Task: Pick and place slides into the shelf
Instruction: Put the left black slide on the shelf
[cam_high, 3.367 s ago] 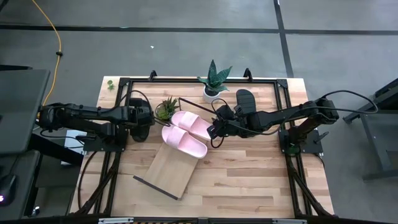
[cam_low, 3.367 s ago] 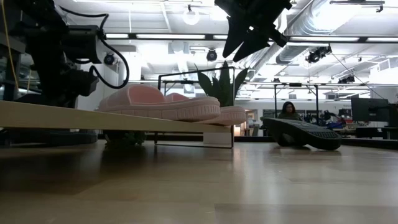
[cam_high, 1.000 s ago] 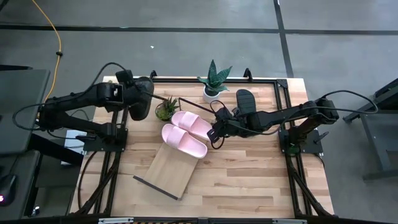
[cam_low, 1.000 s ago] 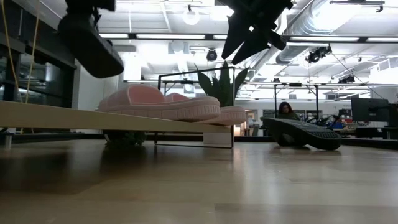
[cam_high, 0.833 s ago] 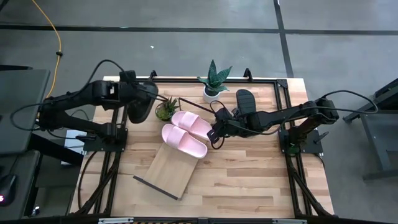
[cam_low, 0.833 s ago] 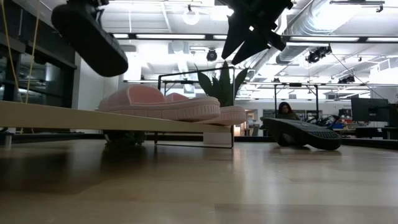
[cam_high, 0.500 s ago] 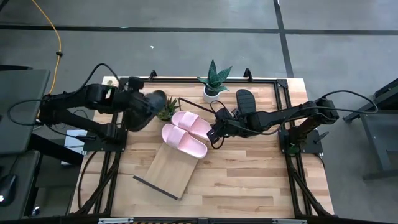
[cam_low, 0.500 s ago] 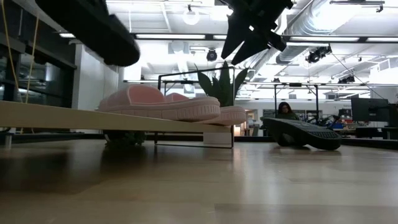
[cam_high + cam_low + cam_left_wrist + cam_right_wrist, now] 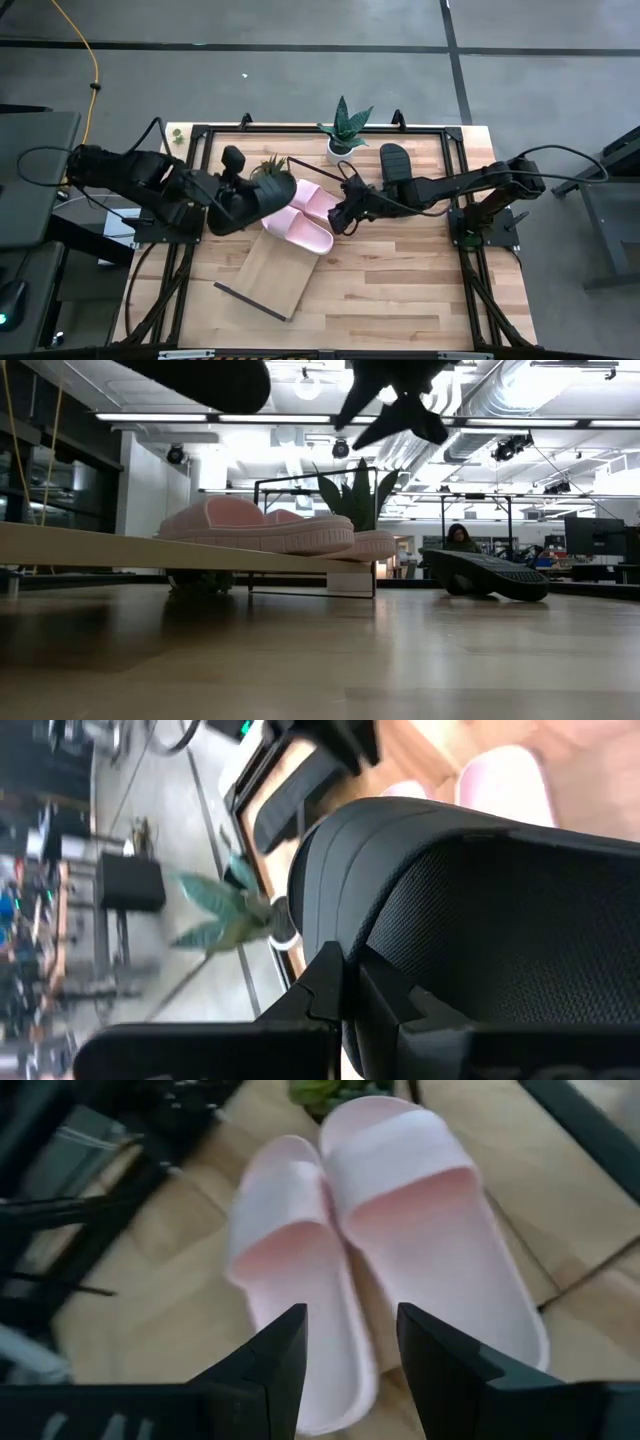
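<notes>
The shelf (image 9: 268,272) lay slantwise on the table, two pink slides (image 9: 297,224) side by side at its far end. The left gripper (image 9: 232,192) held a black slide (image 9: 252,203) above them; the right gripper (image 9: 336,218), fingers apart, hovered beside them. Farther back lay the other black slide (image 9: 394,160).

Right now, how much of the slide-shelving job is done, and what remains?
Done: two pale pink slide sandals lie side by side on the long light-wood shelf board. In hand: the left gripper carries one black slide sandal in the air next to the pink pair. Left: the second black slide lies on the table. The right gripper hovers open beside the pink pair.
</notes>
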You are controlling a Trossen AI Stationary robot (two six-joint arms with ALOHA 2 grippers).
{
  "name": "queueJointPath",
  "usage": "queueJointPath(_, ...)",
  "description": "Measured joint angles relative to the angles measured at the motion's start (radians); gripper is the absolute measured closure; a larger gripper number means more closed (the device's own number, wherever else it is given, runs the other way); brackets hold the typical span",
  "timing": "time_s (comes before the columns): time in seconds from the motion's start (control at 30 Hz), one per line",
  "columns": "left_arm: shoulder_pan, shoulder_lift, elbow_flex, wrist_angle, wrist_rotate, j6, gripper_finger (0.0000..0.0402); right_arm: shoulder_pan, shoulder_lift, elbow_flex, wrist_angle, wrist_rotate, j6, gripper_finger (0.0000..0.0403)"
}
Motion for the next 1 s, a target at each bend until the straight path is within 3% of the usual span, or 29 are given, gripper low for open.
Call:
queueJointPath(0.1,-0.044,0.004,0.0,-0.002,-0.007,0.042,0.0401,0.0,-0.038,0.0,-0.009,-0.008,0.015,0.0257)
queueJointPath(0.33,-0.107,0.004,0.0,0.001,-0.101,0.121,0.0401,0.002,-0.185,-0.001,-0.045,0.089,0.129,0.0257)
queueJointPath(0.6,-0.106,0.004,0.0,0.058,-0.114,0.123,0.0401,0.011,-0.315,-0.001,-0.051,0.057,0.133,0.0257)
queueJointPath(0.77,-0.106,0.004,0.0,0.058,-0.117,0.138,0.0401,0.049,-0.431,-0.001,-0.135,0.18,0.145,0.0257)
queueJointPath(0.9,-0.106,0.004,0.0,0.074,-0.153,0.238,0.0401,0.095,-0.555,-0.001,-0.134,0.3,0.17,0.0257)
queueJointPath(1.0,-0.106,0.004,0.0,0.141,-0.193,0.323,0.0401,0.133,-0.621,0.0,-0.055,0.288,0.17,0.0257)
